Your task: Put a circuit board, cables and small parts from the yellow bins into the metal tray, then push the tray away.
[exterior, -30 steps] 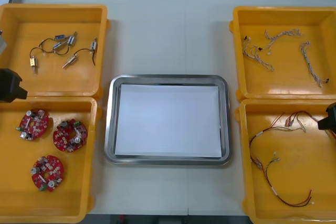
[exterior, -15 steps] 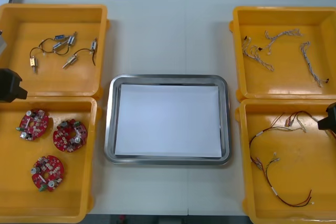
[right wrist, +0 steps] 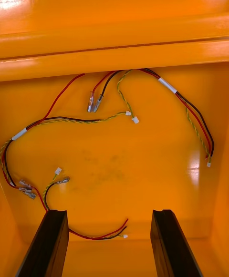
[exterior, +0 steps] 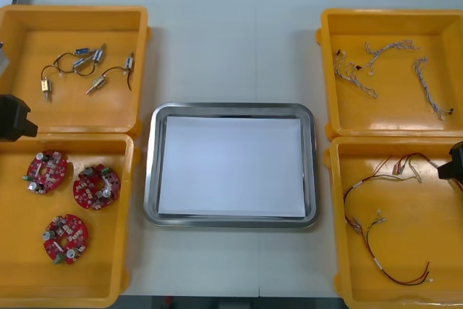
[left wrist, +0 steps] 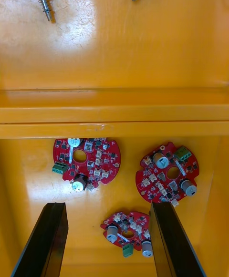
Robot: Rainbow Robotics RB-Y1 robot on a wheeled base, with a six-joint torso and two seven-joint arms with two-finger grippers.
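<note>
From the front, the tray (exterior: 149, 179) sits between the bins (exterior: 142, 70), white inside and holding nothing, so the task looks unstarted. The left gripper (exterior: 13, 118) hangs at the left edge by the wall between the two left bins; three boards (exterior: 95, 187) lie in the near one, parts (exterior: 90, 59) in the far one. The right gripper (exterior: 453, 163) hangs at the right edge above the near right bin with its red and yellow cables (exterior: 383, 211); blue and white cables (exterior: 391, 59) lie in the far bin. In the right wrist view its fingers (right wrist: 47, 243) stand apart, empty, one end of those cables curling between them. In the left wrist view the fingers (left wrist: 45, 239) stand apart too, empty, one board (left wrist: 128, 229) lying between their tips and two beyond. That board seems the sensible first pick: come straight down, close across its rim rather than on the tall components, and lift clear of the bin wall before crossing to the tray. Against the earlier front frames nothing has shifted; arms and items sit as they did.
</note>
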